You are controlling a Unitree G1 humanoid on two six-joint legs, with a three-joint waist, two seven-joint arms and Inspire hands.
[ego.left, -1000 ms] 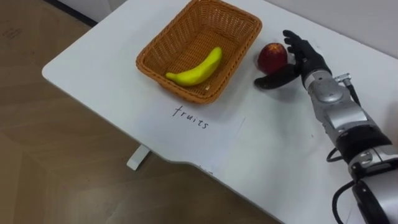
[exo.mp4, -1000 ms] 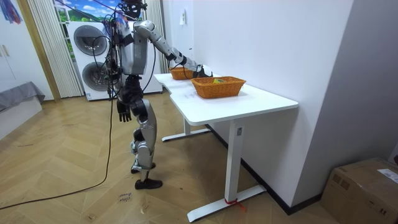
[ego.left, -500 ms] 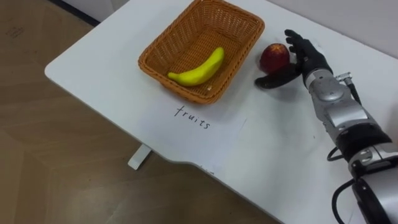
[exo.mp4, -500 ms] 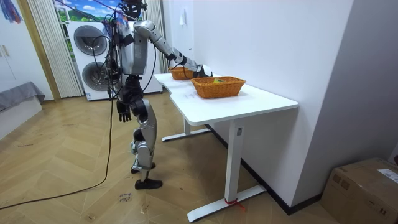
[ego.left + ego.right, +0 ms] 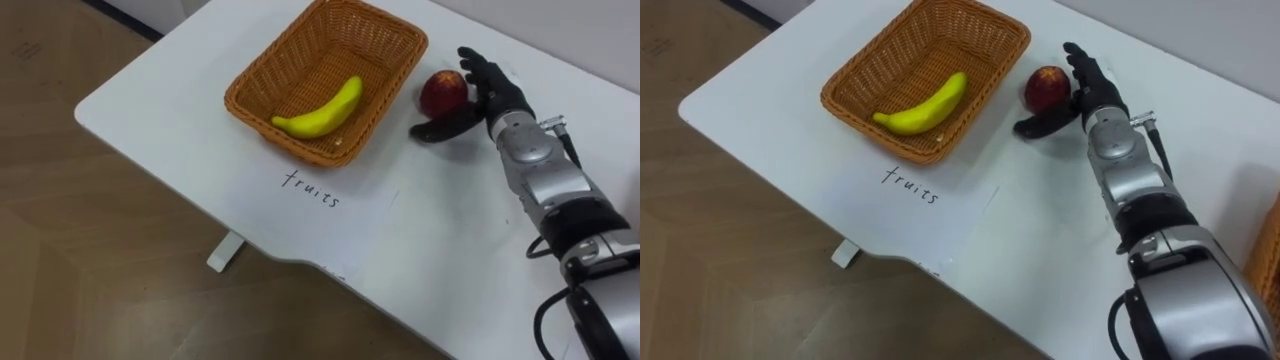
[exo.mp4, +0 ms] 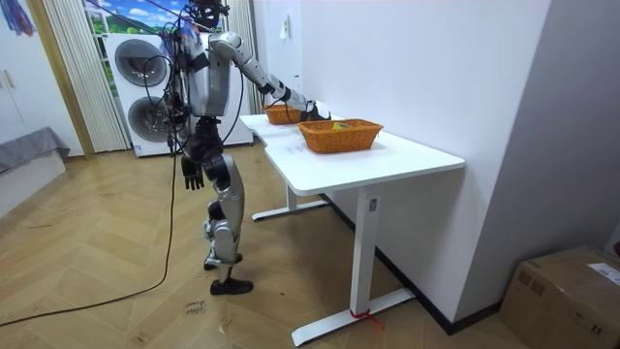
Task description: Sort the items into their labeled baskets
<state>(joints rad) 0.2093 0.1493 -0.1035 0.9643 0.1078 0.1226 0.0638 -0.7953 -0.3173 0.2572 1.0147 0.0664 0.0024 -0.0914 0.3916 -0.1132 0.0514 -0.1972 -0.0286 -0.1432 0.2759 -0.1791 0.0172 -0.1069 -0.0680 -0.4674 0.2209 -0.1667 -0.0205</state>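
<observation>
Left eye view first, reading from the left: wood floor (image 5: 90,250), then the rounded corner of the white table (image 5: 450,250). On the table I see a wicker basket (image 5: 385,90) set at an angle, with a yellow banana (image 5: 320,110) lying on its bottom. A handwritten word (image 5: 310,190) is marked on the tabletop just in front of the basket.

Just beside the basket's right-hand end sits a red apple (image 5: 442,92), resting on the table outside the basket. My right hand (image 5: 488,100) is cupped around it from the right. The fingers (image 5: 478,68) stand nearly straight and slightly spread against the apple's far right side. The thumb (image 5: 440,129) lies low along the tabletop in front of the apple, pointing left toward the basket. The hand is wide open, bracketing the fruit but not clamped on it; I cannot tell whether the fingers press on the apple or merely graze it. The forearm runs back from the hand toward the lower right, held low over the table with the wrist straight.

At the right edge of the right eye view I catch a sliver of a second wicker basket (image 5: 1268,250).

From the room view, the robot stands upright at the long side of the table, right arm stretched out over it. The left hand (image 6: 194,174) hangs beside the thigh; I cannot tell its state from there.
</observation>
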